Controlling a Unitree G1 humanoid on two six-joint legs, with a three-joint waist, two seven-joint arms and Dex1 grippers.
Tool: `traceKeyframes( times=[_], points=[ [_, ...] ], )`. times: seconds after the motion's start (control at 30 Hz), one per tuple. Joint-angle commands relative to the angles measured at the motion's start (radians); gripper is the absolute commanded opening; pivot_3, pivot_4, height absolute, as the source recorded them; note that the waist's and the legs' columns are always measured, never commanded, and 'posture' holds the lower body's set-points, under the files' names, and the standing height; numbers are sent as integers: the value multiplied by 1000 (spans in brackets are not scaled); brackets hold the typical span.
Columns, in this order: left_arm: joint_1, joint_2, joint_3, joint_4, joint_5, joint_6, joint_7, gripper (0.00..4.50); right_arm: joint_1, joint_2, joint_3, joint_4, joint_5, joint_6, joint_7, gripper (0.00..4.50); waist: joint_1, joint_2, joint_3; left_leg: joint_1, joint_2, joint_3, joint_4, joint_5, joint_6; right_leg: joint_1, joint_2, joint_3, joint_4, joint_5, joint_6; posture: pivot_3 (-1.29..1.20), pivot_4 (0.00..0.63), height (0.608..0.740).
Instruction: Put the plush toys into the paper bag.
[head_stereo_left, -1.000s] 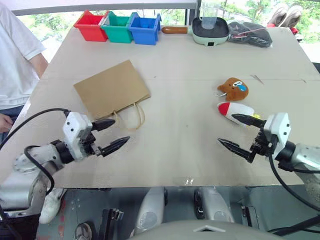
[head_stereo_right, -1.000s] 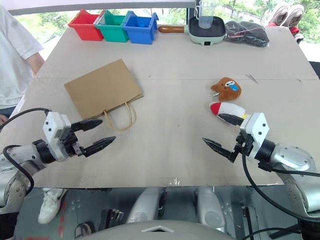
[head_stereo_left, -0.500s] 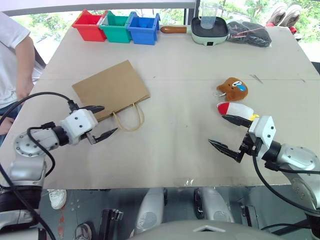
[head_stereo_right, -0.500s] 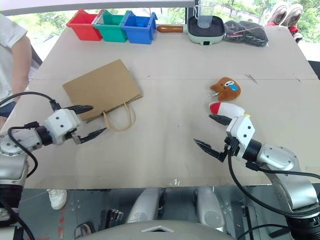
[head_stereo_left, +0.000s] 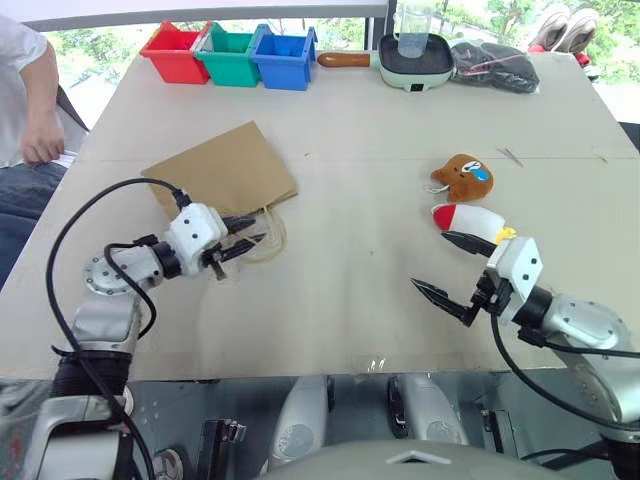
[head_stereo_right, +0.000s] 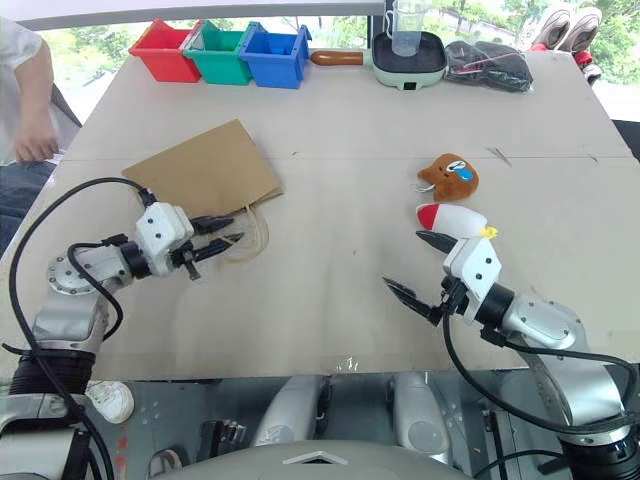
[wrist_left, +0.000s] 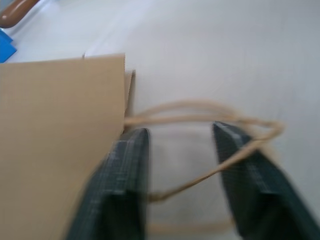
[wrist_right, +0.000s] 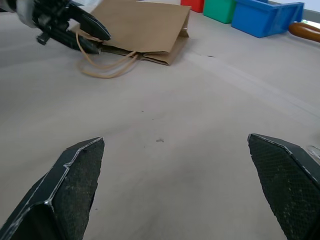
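Observation:
The brown paper bag (head_stereo_left: 220, 175) lies flat on the table's left half, its tan loop handles (head_stereo_left: 268, 236) pointing toward me. My left gripper (head_stereo_left: 250, 234) is at those handles. In the left wrist view its fingers (wrist_left: 131, 165) stand a little apart, with handle strands running across the gap. At the right lie the plush toys, a round brown one (head_stereo_left: 468, 177) and below it a white rocket (head_stereo_left: 470, 217) with a red nose. My right gripper (head_stereo_left: 430, 261) is wide open and empty, its upper finger just in front of the rocket.
Red (head_stereo_left: 180, 50), green (head_stereo_left: 231, 56) and blue (head_stereo_left: 288, 58) bins line the far edge, beside a pale green pan (head_stereo_left: 420, 62) holding a cup and a black bundle (head_stereo_left: 498, 66). A person (head_stereo_left: 30, 95) sits at the table's left side.
My left gripper has moved forward to the bag's handles and its jaws have narrowed. The right gripper has stayed wide open and edged slightly left. The person has drawn back.

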Motion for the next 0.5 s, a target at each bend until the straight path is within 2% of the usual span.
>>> traceKeyframes(
  times=[0.03, 0.07, 0.2, 0.33, 0.5],
  points=[
    [11, -13, 64, -194, -286, 335, 13, 180, -33, 36, 18, -32, 43, 24, -19, 3966, -2, 0, 0, 0, 0, 0, 0, 0, 0, 0, 0, 0, 0, 0, 0, 0, 150, 740],
    [10, -20, 74, -243, -369, 424, 24, 0, -52, 46, 31, -26, 54, 44, -19, 3707, -3, 0, 0, 0, 1, -2, 0, 0, 0, 0, 0, 0, 2, 0, 0, 0, 150, 740],
    [-12, -48, 93, -355, -554, 630, 82, 0, -161, 102, 123, 51, -7, 58, -43, 1819, -4, 0, 0, 2, 0, -3, 3, 0, 0, 0, 0, 1, 5, 0, 0, 0, 150, 740],
    [-41, -83, 89, -411, -638, 725, 127, 0, -315, 204, 265, 227, -108, 32, -56, 37, -7, 0, 0, 3, -1, -3, 4, 0, 0, 0, 1, 1, 9, 0, 0, 0, 150, 740],
    [-96, -144, 69, -457, -695, 794, 198, 0, -509, 334, 382, 496, -192, -30, -20, 37, -10, 0, 0, 3, -2, -3, 4, 0, 0, -1, 2, 1, 9, 0, -1, 0, 150, 740]
  ],
)
